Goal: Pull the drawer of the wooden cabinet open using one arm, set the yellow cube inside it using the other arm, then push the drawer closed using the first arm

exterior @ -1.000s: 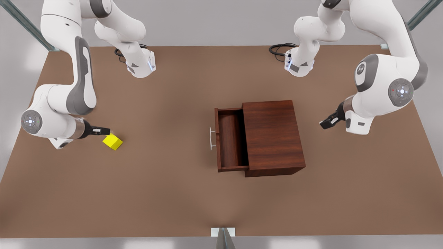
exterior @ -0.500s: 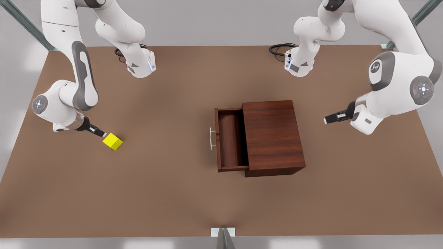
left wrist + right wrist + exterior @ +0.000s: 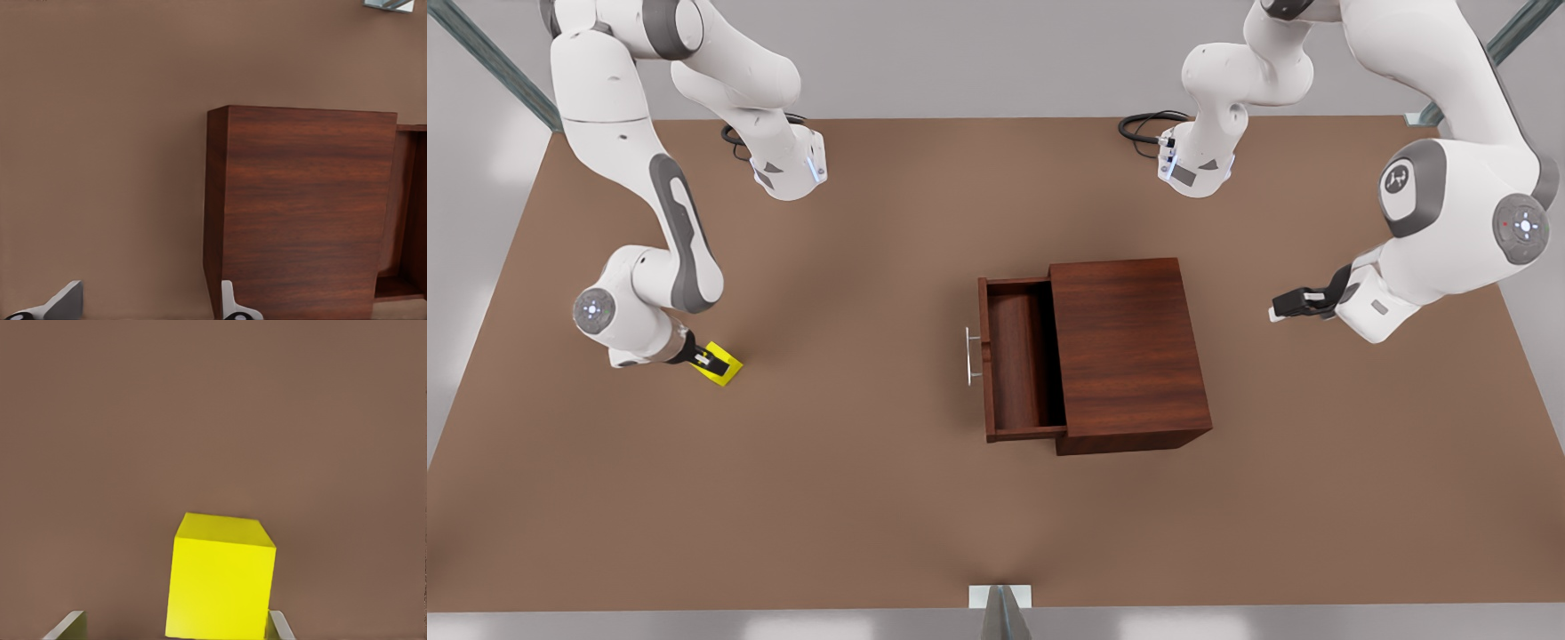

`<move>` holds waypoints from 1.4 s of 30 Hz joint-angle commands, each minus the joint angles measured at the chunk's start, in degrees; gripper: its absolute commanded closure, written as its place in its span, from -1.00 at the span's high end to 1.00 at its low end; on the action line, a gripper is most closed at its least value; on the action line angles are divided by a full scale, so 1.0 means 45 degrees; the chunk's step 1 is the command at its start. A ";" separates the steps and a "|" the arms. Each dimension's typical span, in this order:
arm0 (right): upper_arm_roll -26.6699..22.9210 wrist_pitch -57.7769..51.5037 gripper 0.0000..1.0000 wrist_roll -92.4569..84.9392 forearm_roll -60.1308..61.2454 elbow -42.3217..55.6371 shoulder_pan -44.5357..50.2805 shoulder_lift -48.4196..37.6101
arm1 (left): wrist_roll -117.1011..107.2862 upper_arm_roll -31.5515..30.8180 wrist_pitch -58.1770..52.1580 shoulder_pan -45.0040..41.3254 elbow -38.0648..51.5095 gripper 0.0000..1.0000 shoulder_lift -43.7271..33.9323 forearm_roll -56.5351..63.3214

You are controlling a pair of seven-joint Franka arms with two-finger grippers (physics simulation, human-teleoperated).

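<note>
The yellow cube rests on the table at the front view's left. My right gripper is down over it, open, and its fingertips stand on either side of the cube without closing on it. The wooden cabinet sits mid-table. Its drawer is pulled out toward the front view's left, silver handle leading, with nothing inside. My left gripper hovers open at the front view's right, behind the cabinet and apart from it.
Both arm bases stand along the far table edge. Bare brown tabletop lies between the cube and the drawer. A metal bracket sits at the near edge.
My right gripper has swung round and come down over the yellow cube, which has not moved. My left gripper shifted slightly at the front view's right. The drawer stays open.
</note>
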 commanded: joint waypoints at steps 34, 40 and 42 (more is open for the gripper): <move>-0.0039 0.1631 1.00 0.1192 -0.0758 -0.0015 -0.0263 0.1675 | 0.1942 0.0069 -0.0099 -0.0021 -0.0045 1.00 0.0000 0.0027; -0.0039 0.1631 0.71 0.1192 -0.0719 -0.0015 -0.0263 0.1675 | 0.1942 0.0069 -0.0099 -0.0021 -0.0045 1.00 0.0000 0.0027; -0.0039 0.1631 0.71 0.1231 -0.0739 -0.0015 -0.0283 0.1675 | 0.1942 0.0069 -0.0079 -0.0021 -0.0025 1.00 0.0000 0.0027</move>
